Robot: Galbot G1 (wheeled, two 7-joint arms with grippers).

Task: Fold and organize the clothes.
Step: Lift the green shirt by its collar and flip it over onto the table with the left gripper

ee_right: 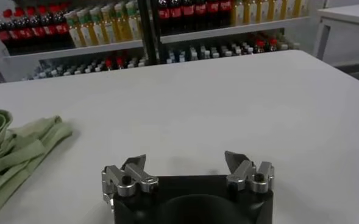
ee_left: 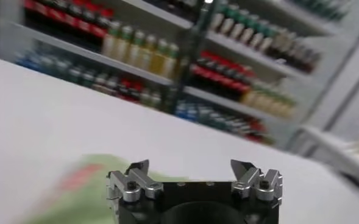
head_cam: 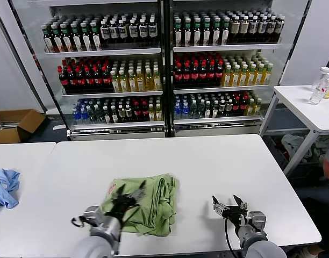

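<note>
Two open grippers flank your bunched green polo shirt (head_cam: 145, 204) on the white table (head_cam: 207, 161).
Your left gripper (head_cam: 127, 200) hovers over the shirt's near-left part, fingers spread and holding nothing. Your right gripper (head_cam: 229, 206) sits well to the shirt's right above bare tabletop, jaws apart and empty. Far left of the shirt lies a light blue cloth (head_cam: 4, 187) on a neighbouring table.
</note>
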